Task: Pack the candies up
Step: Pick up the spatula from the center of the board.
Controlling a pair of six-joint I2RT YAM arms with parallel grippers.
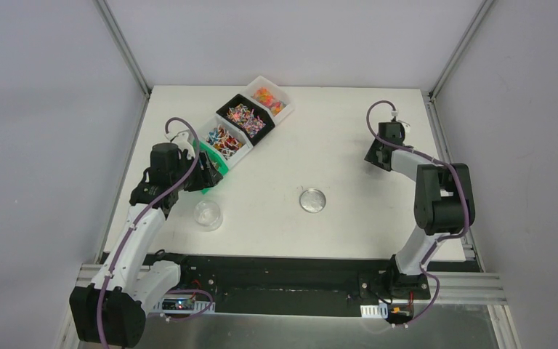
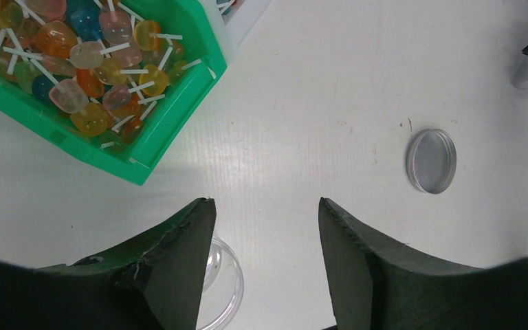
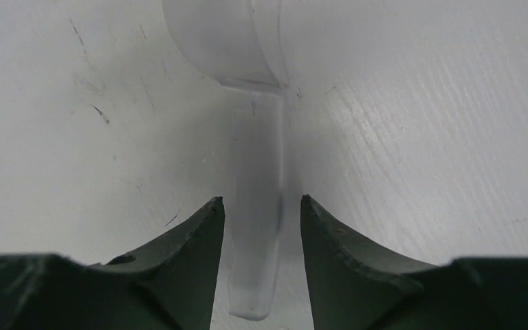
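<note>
The candies fill four bins at the back left: a white bin (image 1: pixel 270 100), a black bin (image 1: pixel 245 118), another white bin (image 1: pixel 223 139) and a green bin (image 2: pixel 172 117). The green bin's candies (image 2: pixel 89 62) are orange, yellow, pink and blue with white sticks. My left gripper (image 2: pixel 267 203) is open and empty, over bare table just in front of the green bin; in the top view it (image 1: pixel 212 174) covers part of that bin. My right gripper (image 3: pixel 261 201) is open at the far right, its jaws either side of the handle of a translucent scoop (image 3: pixel 258 234) without touching it.
A clear round jar (image 1: pixel 208 214) stands open near my left arm; its rim (image 2: pixel 230 289) shows beside my left finger. Its clear lid (image 1: pixel 312 200) lies flat mid-table and also shows in the left wrist view (image 2: pixel 432 161). Grey walls enclose the white table (image 1: pixel 320 145).
</note>
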